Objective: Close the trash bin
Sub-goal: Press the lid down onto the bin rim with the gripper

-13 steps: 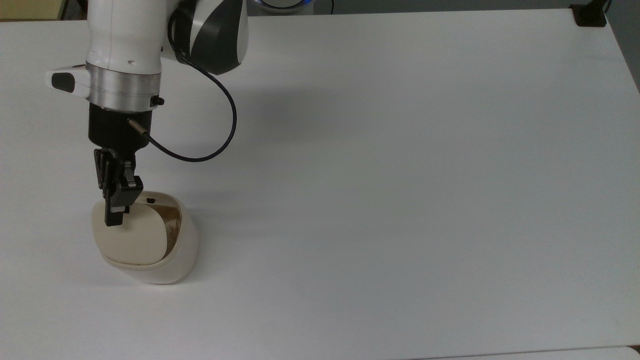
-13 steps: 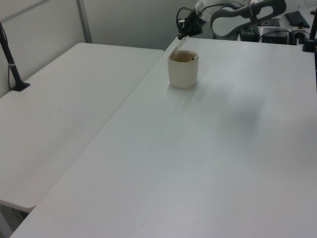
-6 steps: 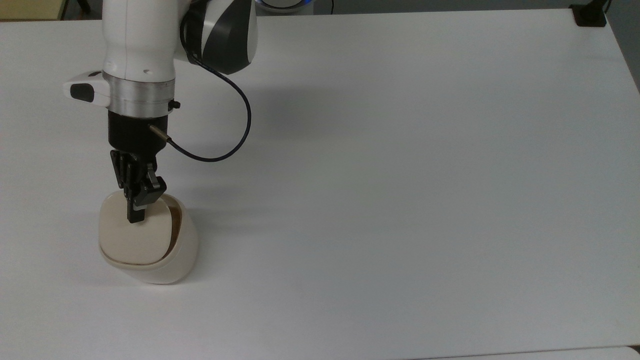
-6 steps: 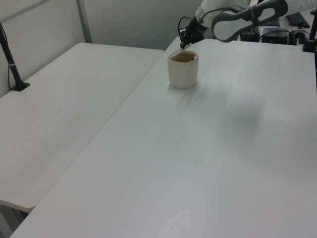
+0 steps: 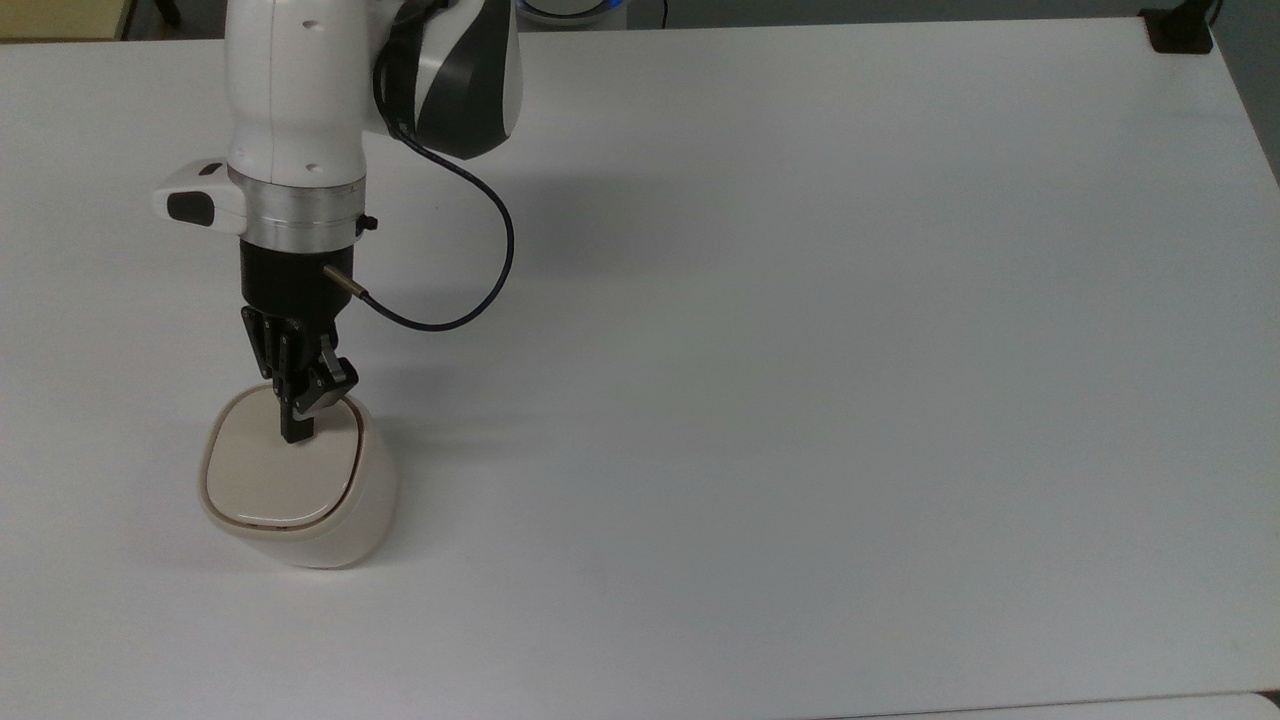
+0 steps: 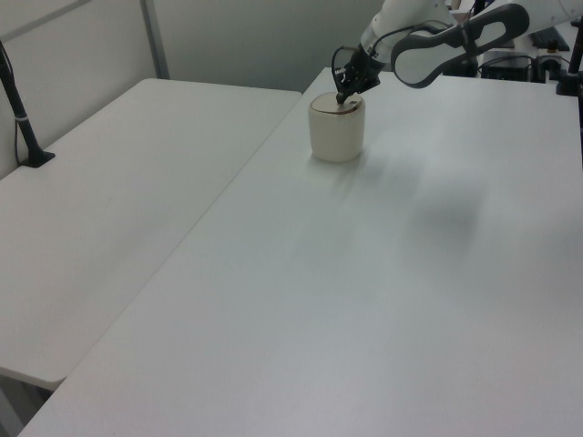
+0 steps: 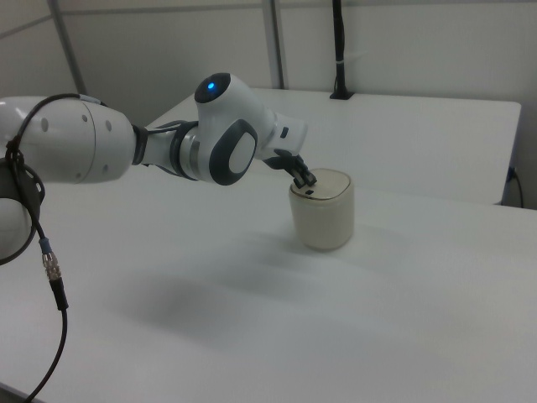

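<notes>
Top view: white table (image 5: 800, 350) wide and bare-looking. Arm (image 5: 295, 120) reaching down from upper left of the top view. Bin (image 5: 300, 490) low on the top view's left, upright, lid (image 5: 275, 470) lying flat inside the rim, only a thin dark seam round it. Gripper (image 5: 297, 432) clenched on nothing, tip touching the lid near its far edge. Step in hand, by judgement: final press-down. Next move likely calls for a brief firm push to seat the latch, then a straight lift clear.
</notes>
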